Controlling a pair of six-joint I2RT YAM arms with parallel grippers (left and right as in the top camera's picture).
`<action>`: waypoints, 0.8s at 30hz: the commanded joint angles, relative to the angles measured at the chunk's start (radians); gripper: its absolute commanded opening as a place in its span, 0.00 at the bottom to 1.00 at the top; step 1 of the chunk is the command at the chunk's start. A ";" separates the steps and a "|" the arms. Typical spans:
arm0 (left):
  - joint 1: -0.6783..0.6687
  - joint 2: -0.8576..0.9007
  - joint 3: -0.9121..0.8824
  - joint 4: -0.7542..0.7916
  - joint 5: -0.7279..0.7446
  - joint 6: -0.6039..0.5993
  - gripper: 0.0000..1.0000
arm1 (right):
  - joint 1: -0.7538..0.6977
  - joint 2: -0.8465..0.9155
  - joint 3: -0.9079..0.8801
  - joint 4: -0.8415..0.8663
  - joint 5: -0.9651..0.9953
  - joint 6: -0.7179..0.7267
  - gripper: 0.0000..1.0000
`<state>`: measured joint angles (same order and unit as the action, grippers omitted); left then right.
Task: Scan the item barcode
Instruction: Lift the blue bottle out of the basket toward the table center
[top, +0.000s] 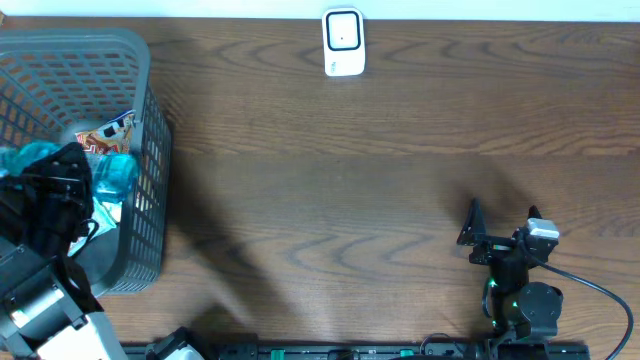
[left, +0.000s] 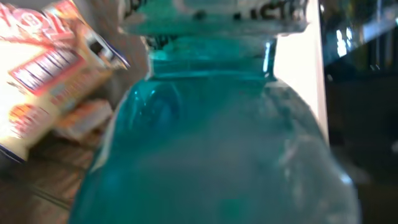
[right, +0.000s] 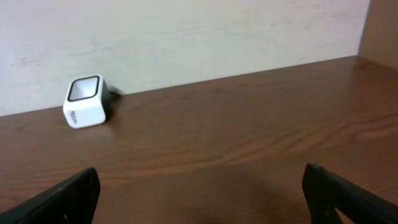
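A teal see-through bottle (left: 211, 143) with a white label at its top fills the left wrist view, so close that it hides the fingers. From overhead, my left gripper (top: 70, 185) is raised above the grey basket (top: 150, 120), with teal showing on both sides of it (top: 112, 177); it appears shut on the bottle. The white barcode scanner (top: 343, 42) stands at the table's far edge and also shows in the right wrist view (right: 87, 101). My right gripper (top: 503, 212) rests open and empty near the front right, its fingers (right: 68, 193) spread wide.
An orange and white snack packet (top: 110, 133) lies in the basket below the bottle, and is seen close up (left: 43, 68). The basket's mesh walls stand below the left gripper. A black cable (top: 600, 290) trails from the right gripper.
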<state>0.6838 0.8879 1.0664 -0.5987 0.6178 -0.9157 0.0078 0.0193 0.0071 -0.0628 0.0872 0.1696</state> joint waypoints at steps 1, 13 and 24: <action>-0.019 -0.008 0.026 0.027 0.147 0.006 0.27 | 0.005 0.000 -0.002 -0.002 0.015 -0.014 0.99; -0.267 -0.011 0.026 0.168 0.168 0.006 0.27 | 0.005 0.000 -0.002 -0.002 0.016 -0.014 0.99; -0.537 -0.015 0.026 0.336 0.166 0.006 0.27 | 0.005 0.000 -0.002 -0.002 0.016 -0.014 0.99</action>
<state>0.1970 0.8883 1.0664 -0.2882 0.7616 -0.9161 0.0078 0.0193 0.0071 -0.0628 0.0872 0.1696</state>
